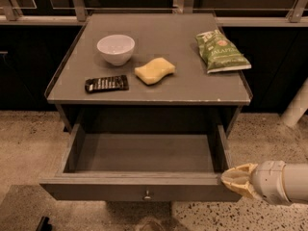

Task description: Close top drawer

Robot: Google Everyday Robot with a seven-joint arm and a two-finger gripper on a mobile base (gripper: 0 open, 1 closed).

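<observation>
Table: grey, its back edge against a dark railing.
Top drawer: pulled well out beneath the table (small knob at the middle of its front).
Gripper: low right, at the drawer front's right end; closed.
Chip bag: green, back right.
Bowl: white, back left.
Sponge: yellow, centre.
Snack bar: dark, front left.
</observation>
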